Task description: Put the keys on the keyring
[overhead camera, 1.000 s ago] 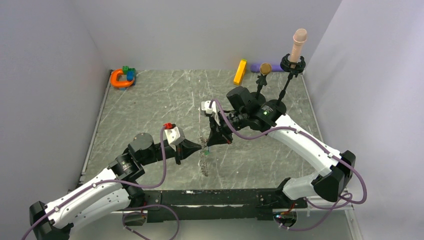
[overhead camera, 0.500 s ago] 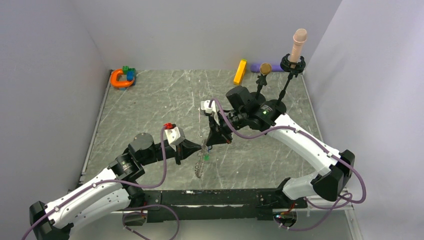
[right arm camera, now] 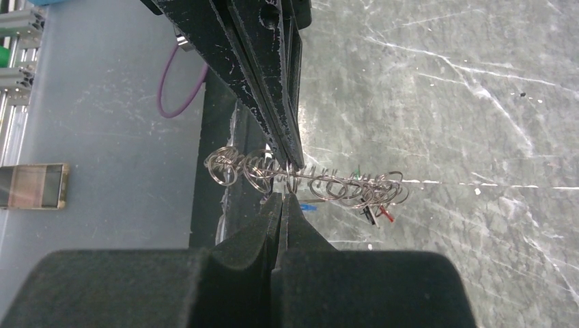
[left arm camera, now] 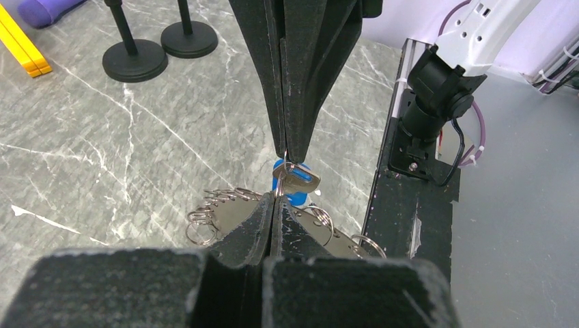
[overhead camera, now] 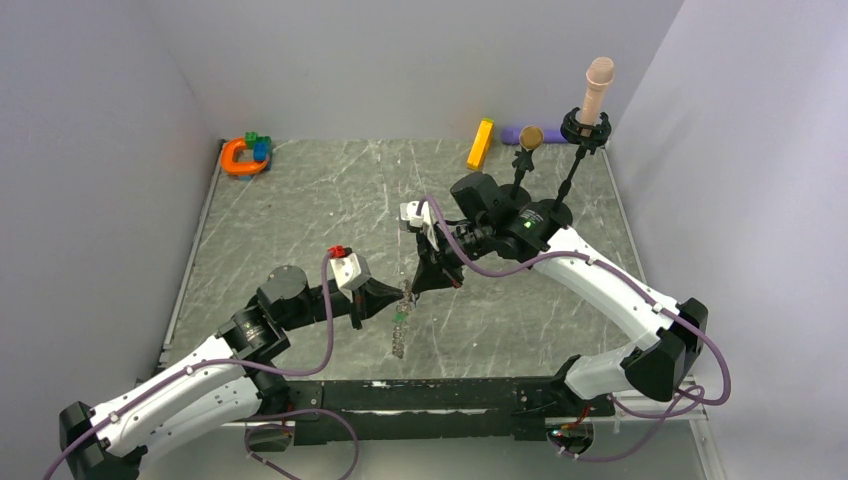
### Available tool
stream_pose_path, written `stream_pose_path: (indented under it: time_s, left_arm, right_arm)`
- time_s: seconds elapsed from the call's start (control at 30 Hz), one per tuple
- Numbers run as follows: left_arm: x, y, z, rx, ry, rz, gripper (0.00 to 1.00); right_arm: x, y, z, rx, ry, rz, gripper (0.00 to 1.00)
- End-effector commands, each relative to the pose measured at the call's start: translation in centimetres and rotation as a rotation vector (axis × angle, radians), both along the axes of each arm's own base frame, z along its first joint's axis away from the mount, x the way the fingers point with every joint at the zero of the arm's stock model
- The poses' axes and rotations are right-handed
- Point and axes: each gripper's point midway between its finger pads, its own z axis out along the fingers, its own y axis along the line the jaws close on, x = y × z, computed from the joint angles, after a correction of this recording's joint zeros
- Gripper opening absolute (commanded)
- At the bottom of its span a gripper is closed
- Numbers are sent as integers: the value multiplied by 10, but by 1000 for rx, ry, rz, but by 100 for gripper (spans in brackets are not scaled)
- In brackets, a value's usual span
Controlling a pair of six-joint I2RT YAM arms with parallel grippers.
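The keyring (left arm camera: 225,217), a flat silvery plate edged with many small split rings, hangs above the middle of the table; in the top view the keyring (overhead camera: 399,333) slants down toward the near edge. My left gripper (left arm camera: 274,199) is shut on its upper edge. My right gripper (right arm camera: 282,196) meets it tip to tip from the far side and is shut on the small ring of a blue-headed key (left arm camera: 295,186), right at the keyring's edge. Red (right arm camera: 387,213), dark (right arm camera: 369,216) and green (right arm camera: 355,173) keys dangle at the keyring's far end.
An orange horseshoe toy (overhead camera: 240,157) with green and blue blocks lies at the far left corner. A yellow bar (overhead camera: 481,144), a purple object (overhead camera: 512,134) and two black stands (left arm camera: 134,61) (left arm camera: 189,42) are at the far right. A black rail (overhead camera: 430,395) runs along the near edge.
The hanging keyring has swung slightly, its lower end drifting left. Both grippers stay shut and nearly still at the same meeting point.
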Motion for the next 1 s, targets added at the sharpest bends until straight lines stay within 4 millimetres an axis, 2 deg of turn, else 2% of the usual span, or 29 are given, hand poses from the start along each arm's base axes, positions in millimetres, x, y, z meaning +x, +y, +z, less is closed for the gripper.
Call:
stream_pose_path:
  time_s: [0.0,0.63,0.97]
  left_arm:
    - [-3,-3,40,-100,-63,-18,0]
    - [-5,-2,33,-77,-53,-24,0]
    - [-5,-2,36,-85,-58,-29,0]
  right_arm:
    - [3,7,19,52,-34,5,0]
    - [1,6,20,52,-41,18,0]
    - [-1,6,18,53,-31,25,0]
